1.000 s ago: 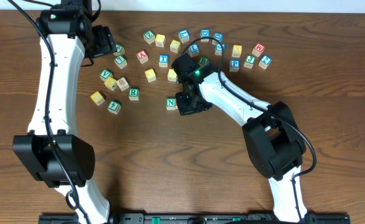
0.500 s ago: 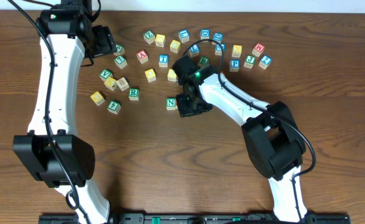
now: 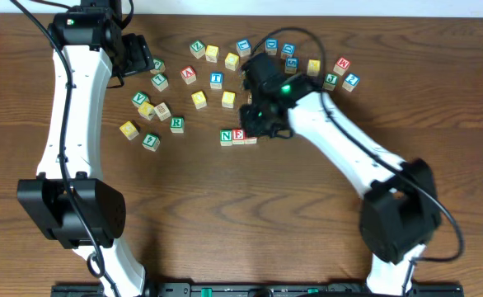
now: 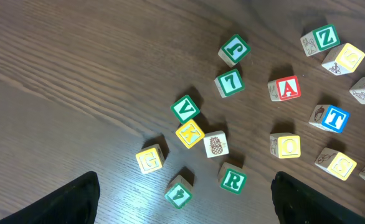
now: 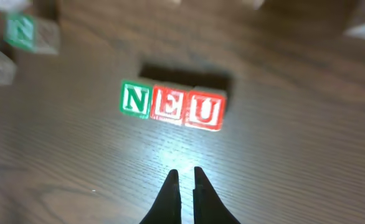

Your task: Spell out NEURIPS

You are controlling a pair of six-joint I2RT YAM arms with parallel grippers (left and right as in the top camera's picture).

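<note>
Three blocks stand in a touching row: green N (image 3: 227, 136), red E (image 3: 238, 136), red U (image 3: 250, 138). The right wrist view shows the same N (image 5: 135, 101), E (image 5: 167, 106) and U (image 5: 205, 109). My right gripper (image 3: 260, 125) hovers just behind and to the right of the row. Its fingers (image 5: 184, 175) are shut and empty, apart from the blocks. A green R block (image 3: 176, 124) lies left of the row and also shows in the left wrist view (image 4: 232, 180). A blue P block (image 3: 311, 84) lies at the far right. My left gripper (image 3: 138, 56) is wide open (image 4: 184, 205) and high at the far left.
Several loose letter blocks are scattered across the far part of the table, among them a red A (image 3: 189, 74), a blue T (image 3: 216, 80), a red W (image 3: 342, 64) and a green 4 (image 4: 179, 191). The table's far edge runs just behind them.
My right gripper has drawn back up from beside the N. The E and U blocks now show next to the N. The left arm has not moved.
</note>
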